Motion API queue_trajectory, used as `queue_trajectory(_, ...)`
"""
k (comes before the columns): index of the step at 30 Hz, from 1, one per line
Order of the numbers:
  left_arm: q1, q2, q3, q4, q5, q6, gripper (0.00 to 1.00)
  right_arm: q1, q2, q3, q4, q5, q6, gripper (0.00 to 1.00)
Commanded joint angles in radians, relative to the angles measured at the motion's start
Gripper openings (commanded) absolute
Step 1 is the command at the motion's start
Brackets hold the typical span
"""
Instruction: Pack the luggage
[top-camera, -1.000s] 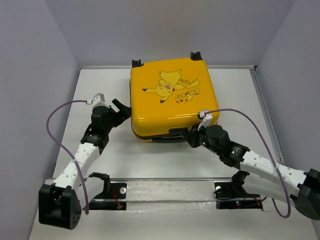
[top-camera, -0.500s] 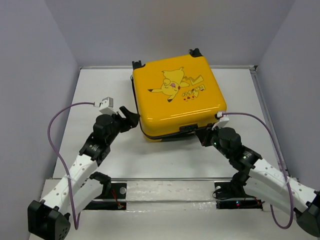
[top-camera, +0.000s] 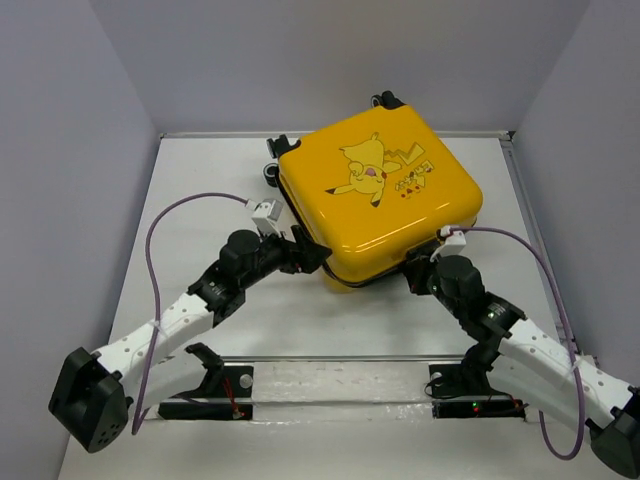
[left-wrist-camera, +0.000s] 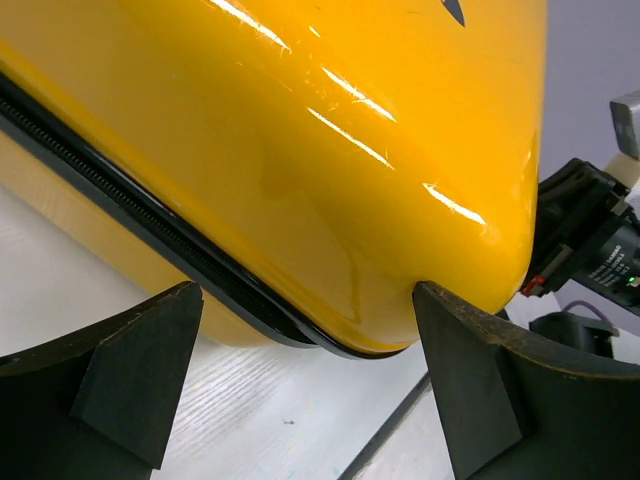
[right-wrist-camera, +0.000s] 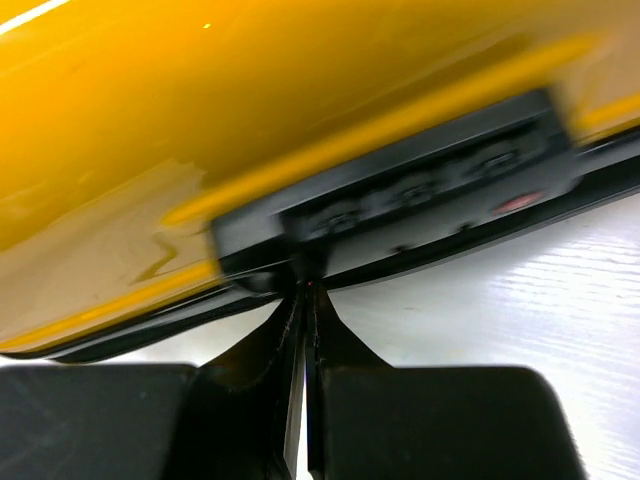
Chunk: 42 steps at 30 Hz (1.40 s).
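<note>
Luggage (left-wrist-camera: 300, 150) cropped in both wrist views, its lock panel (right-wrist-camera: 400, 190) blurred, right arm's base (top-camera: 622, 452) cut by the corner.

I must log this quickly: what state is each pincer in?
Left pincer: open, holding nothing; luggage corner sits between its jaws.
Right pincer: shut at the black lock; whether it pinches anything cannot be told.

Even bright overhead light, soft shadows, glare streaks on the luggage (left-wrist-camera: 330, 200) shell — right-wrist view blurred

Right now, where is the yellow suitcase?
In the top view the suitcase lies closed, turned at an angle, at the far middle of the table, its near edge between the left gripper and the right gripper.
</note>
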Motion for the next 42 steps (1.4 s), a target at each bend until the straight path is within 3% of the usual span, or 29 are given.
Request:
queue_trajectory(1, -0.044, 0.107, 0.03, 0.245, 0.024, -0.055, 0.99, 0.008, 0.011, -0.018, 0.089, -0.162, 0.031, 0.07)
queue_trajectory(4, -0.063, 0.181, 0.065, 0.299, 0.016, -0.066, 0.99, 0.047, 0.051, -0.027, 0.128, -0.226, 0.037, 0.07)
queue_trajectory(6, -0.075, 0.224, 0.105, 0.319, 0.004, -0.072, 0.99, 0.161, 0.08, -0.02, 0.159, -0.205, 0.035, 0.07)
queue_trajectory(8, -0.084, 0.235, 0.12, 0.334, -0.011, -0.075, 0.99, 0.28, 0.133, 0.0, 0.166, -0.144, 0.032, 0.07)
queue_trajectory(9, -0.09, 0.242, 0.131, 0.337, -0.019, -0.075, 0.99, 0.402, 0.157, 0.032, 0.166, -0.068, 0.037, 0.07)
queue_trajectory(13, -0.11, 0.268, 0.154, 0.34, -0.027, -0.072, 0.99, 0.602, 0.307, 0.119, 0.183, 0.066, 0.072, 0.07)
queue_trajectory(19, -0.126, 0.293, 0.199, 0.339, -0.018, -0.068, 0.99, 0.735, 0.568, 0.244, 0.272, 0.227, 0.103, 0.07)
queue_trajectory(24, -0.126, 0.256, 0.254, 0.25, -0.065, -0.025, 0.99, 0.718, 0.525, 0.22, 0.243, 0.347, 0.138, 0.07)
queue_trajectory(30, -0.126, 0.16, 0.208, 0.123, -0.166, -0.009, 0.99, 0.459, 0.061, -0.087, 0.199, 0.286, 0.146, 0.09)
queue_trajectory(31, -0.126, 0.135, 0.196, 0.109, -0.209, -0.014, 0.99, 0.43, -0.048, -0.11, 0.158, 0.271, 0.137, 0.16)
queue_trajectory(34, -0.126, 0.031, 0.157, 0.057, -0.29, -0.014, 0.99, 0.346, -0.147, -0.141, 0.043, 0.27, 0.143, 0.34)
queue_trajectory(38, -0.126, -0.041, 0.153, -0.02, -0.298, 0.006, 0.99, 0.281, -0.142, -0.124, -0.013, 0.303, 0.159, 0.4)
queue_trajectory(42, -0.126, -0.05, 0.098, -0.042, -0.263, -0.008, 0.99, 0.195, 0.003, -0.081, -0.022, 0.361, 0.176, 0.46)
